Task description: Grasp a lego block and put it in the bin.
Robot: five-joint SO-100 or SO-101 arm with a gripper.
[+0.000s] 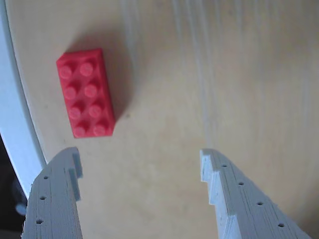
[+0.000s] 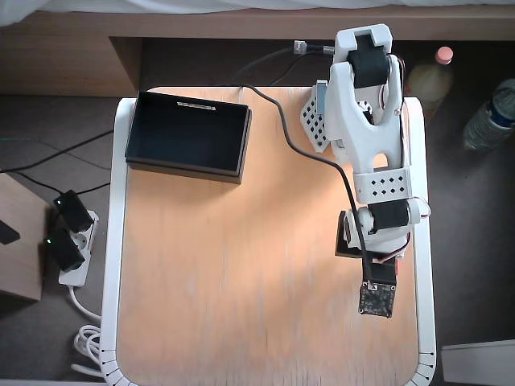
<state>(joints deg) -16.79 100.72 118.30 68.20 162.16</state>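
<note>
Block (image 1: 85,93) on table (image 1: 209,74), untouched, left of jaw gap in wrist view. Gripper (image 1: 142,167) wide open, empty. Grasp, carry to bin (image 2: 187,133) remain.

Red two-by-four lego block (image 1: 85,93) lies flat, studs up – black, shallow bin (image 2: 188,133) sits at table's corner.

White plastic arm (image 2: 370,137) with black motors, perforated panels and a black cable; the gripper (image 1: 139,162) has pale grey layered, stepped fingers with small holes
</note>
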